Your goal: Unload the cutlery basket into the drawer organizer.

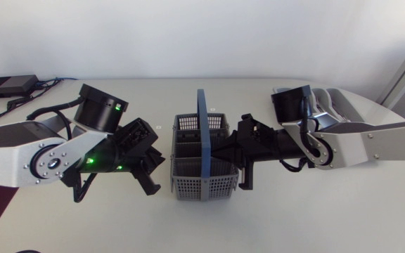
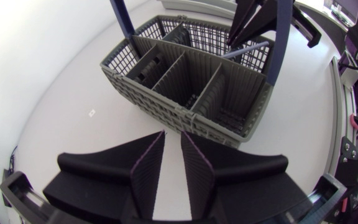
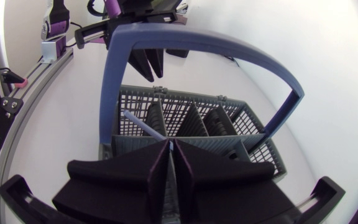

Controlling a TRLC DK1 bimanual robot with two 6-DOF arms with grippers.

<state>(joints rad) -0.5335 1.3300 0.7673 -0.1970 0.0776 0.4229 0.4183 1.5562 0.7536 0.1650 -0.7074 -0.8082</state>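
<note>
**White worktop** [image 1: 294,218] carrying a grey cutlery basket [image 1: 195,184] with an arched blue handle [image 1: 204,133].

**Left side.** The basket stands just ahead of my left pincer [image 2: 173,134]. Its fingers are parted by a narrow gap with nothing between them, and they stop short of the basket's near wall.

**Right side.** My right pincer [image 3: 171,143] sits over the basket from the opposite side, beneath the handle's arch. It is pinching a thin pale-violet utensil stem [image 3: 140,124], which slants ahead of its tips over the compartments.
</note>
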